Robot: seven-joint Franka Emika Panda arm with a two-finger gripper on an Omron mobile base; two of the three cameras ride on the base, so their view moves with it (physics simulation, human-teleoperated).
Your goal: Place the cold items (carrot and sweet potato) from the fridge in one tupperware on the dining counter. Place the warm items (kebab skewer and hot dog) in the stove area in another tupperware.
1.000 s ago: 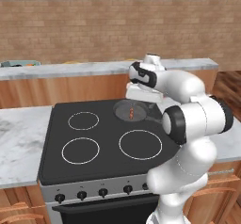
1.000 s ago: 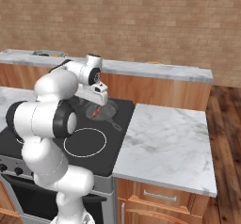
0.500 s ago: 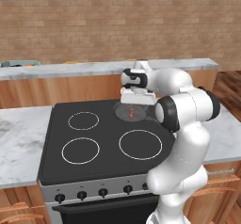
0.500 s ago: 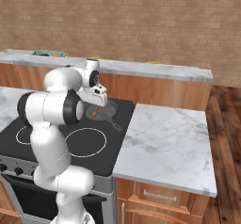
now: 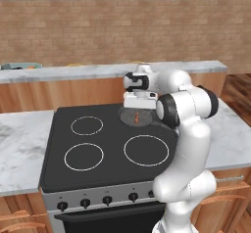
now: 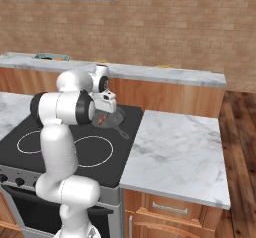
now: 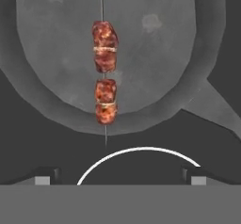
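Note:
A kebab skewer [image 7: 105,72] with reddish-brown meat chunks lies in a round grey pan [image 7: 155,53] on the stove's back right burner. My gripper [image 7: 120,178] hangs open just above the pan's near rim, fingertips [image 7: 47,176] wide apart with nothing between them. From the base cameras the gripper [image 5: 139,104] [image 6: 106,107] points down over the pan [image 5: 128,113] and the skewer [image 5: 137,117] [image 6: 101,119]. A shallow tupperware [image 5: 19,66] [image 6: 50,57] sits on the far dining counter, with something orange in it too small to identify. The hot dog is out of view.
The black stove top [image 5: 98,144] has white burner rings in front of the pan. The pan handle [image 6: 122,132] points toward the marble counter [image 6: 175,147] on the right. A wooden-fronted dining counter [image 5: 73,73] runs behind the stove, below the brick wall.
The hand has swung left and down from beside the pan to right over it. The jaws stayed wide open and the skewer has not moved.

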